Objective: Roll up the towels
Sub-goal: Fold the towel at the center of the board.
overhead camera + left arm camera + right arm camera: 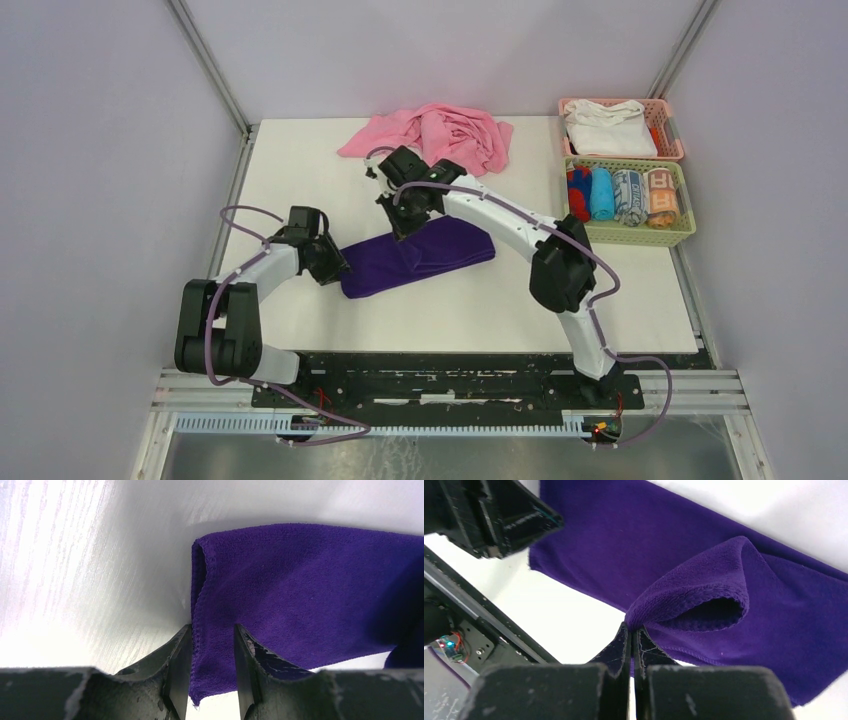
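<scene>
A purple towel [440,255] lies folded in a long strip at the middle of the white table [300,160]. My right gripper [405,228] stands over its far edge. In the right wrist view this gripper [633,627] is shut on a lifted fold of the purple towel [774,610]. My left gripper [335,268] is at the towel's left end. In the left wrist view it [212,630] is open, its jaws apart on either side of the short hemmed edge of the purple towel [300,590]. A crumpled pink towel [440,135] lies at the back of the table.
A green basket [628,236] at the right holds several rolled towels [625,195]. Behind it a pink basket [672,130] holds white cloth. The left arm's black gripper body [489,515] shows at the upper left of the right wrist view.
</scene>
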`<act>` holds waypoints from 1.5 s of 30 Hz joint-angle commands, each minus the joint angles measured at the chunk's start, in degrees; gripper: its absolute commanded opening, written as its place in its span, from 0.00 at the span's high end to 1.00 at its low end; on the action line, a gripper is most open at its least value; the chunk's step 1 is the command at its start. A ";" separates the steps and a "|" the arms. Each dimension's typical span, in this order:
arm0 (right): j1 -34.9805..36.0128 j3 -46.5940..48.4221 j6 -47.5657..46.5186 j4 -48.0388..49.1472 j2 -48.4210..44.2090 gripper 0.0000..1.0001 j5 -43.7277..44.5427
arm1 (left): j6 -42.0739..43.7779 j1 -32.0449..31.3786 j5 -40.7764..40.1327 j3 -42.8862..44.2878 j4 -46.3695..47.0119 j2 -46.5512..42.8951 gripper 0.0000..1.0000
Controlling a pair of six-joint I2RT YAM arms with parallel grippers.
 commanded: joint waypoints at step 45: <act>5.80 2.81 8.50 18.69 12.24 1.00 -11.50 | -2.55 -2.03 -5.44 -0.29 -2.02 -2.35 0.62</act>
